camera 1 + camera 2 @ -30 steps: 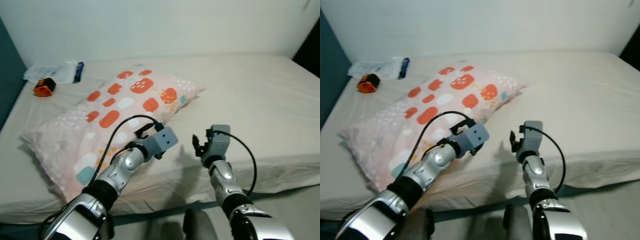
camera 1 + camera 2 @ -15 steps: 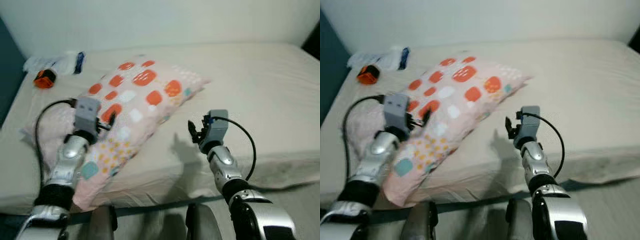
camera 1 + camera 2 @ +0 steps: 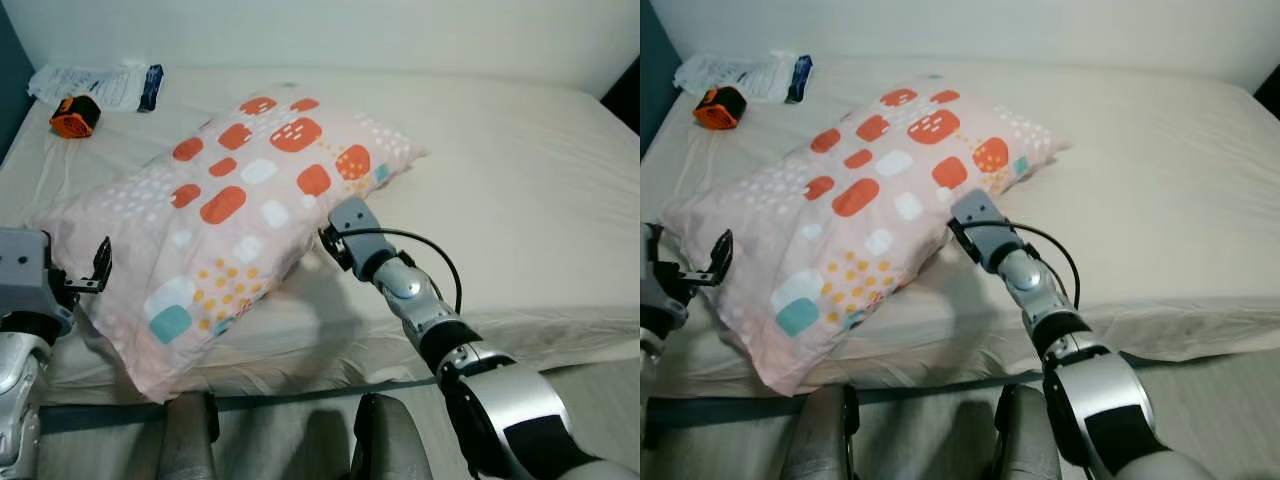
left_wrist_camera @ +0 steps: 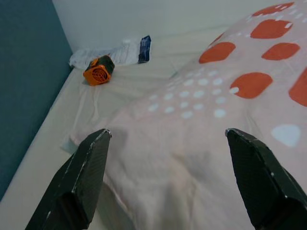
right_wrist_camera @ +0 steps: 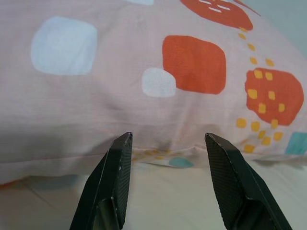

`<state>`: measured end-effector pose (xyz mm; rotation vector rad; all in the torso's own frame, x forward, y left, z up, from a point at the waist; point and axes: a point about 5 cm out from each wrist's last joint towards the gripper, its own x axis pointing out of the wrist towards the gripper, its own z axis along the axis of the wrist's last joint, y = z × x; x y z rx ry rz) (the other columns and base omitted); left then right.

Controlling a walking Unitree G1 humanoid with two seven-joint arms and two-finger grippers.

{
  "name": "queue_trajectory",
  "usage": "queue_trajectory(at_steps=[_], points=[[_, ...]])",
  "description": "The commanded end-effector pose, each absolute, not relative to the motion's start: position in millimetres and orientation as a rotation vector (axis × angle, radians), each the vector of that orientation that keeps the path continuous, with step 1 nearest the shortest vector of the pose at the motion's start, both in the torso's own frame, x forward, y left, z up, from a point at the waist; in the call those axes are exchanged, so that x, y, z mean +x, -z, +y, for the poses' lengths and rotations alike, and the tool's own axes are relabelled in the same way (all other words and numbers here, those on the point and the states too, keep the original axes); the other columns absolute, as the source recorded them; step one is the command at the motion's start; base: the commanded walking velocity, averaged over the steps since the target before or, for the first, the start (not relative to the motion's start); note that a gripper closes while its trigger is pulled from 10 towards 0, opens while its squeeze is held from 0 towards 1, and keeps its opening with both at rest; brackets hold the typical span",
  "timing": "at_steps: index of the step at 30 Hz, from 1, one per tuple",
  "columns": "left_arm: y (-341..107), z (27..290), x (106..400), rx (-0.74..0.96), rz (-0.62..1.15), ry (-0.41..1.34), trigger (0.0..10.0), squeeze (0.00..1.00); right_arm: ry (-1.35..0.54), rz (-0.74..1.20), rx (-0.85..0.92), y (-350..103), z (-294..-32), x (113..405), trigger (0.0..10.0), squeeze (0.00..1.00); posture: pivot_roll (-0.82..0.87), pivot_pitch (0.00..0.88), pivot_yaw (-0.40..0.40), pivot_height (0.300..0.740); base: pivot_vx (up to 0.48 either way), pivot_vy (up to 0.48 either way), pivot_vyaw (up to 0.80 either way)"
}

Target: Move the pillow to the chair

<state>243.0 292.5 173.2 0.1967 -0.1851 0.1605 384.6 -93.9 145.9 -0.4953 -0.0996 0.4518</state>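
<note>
1 pillow (image 3: 240, 210) on beige bed (image 3: 520, 180), teal wall (image 4: 24, 96) nr.

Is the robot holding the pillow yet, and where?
Not yet. Both pincers are open: the left pincer faces the pillow's end, the right pincer its long edge.

We see an orange gadget (image 3: 75, 115) beside a white packet (image 3: 100, 84) at the bed's (image 3: 520, 190) far corner

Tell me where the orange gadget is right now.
The orange gadget lies on the bed at its far left corner, beside a white packet, beyond the pillow.
</note>
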Motion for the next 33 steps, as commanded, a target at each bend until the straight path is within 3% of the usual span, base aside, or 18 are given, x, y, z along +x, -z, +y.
queue_trajectory(at_steps=[1,10,20,21,24,25,33], points=[[-169.4,289.9,237.2,0.176,-0.158,-0.153,10.0,0.00,-0.445,-0.084,-0.542,-143.4,-97.2,384.9,10.0,0.00,0.30,0.279,-0.182,0.561,0.000,0.000,0.00],[-172.6,281.1,216.3,0.170,-0.119,-0.137,10.0,0.00,-0.470,-0.129,-0.745,-158.1,-97.3,391.4,10.0,0.00,0.35,0.307,-0.192,0.561,0.000,0.000,0.00],[-176.9,283.8,205.0,0.179,-0.106,-0.173,10.0,0.00,-0.480,-0.110,-0.710,-169.6,-99.8,396.9,10.0,0.00,0.38,0.308,-0.198,0.561,0.000,0.000,0.00],[-177.8,285.8,203.3,0.183,-0.099,-0.185,10.0,0.00,-0.507,-0.106,-0.691,-169.6,-97.4,396.4,1.2,0.00,0.38,0.311,-0.195,0.561,0.000,0.000,0.00],[-178.4,286.1,202.5,0.184,-0.094,-0.188,10.0,0.00,-0.515,-0.108,-0.695,-169.4,-96.2,396.1,1.2,0.00,0.38,0.311,-0.195,0.561,0.000,0.000,0.00],[-179.1,286.5,201.9,0.185,-0.090,-0.190,10.0,0.00,-0.524,-0.110,-0.706,-169.0,-94.6,395.6,0.0,0.00,0.39,0.310,-0.195,0.561,0.000,0.000,0.00],[-182.4,289.4,198.8,0.194,-0.070,-0.203,10.0,0.00,-0.516,-0.097,-0.690,-169.1,-96.2,396.5,0.0,0.00,0.40,0.310,-0.190,0.561,0.000,0.000,0.00]])
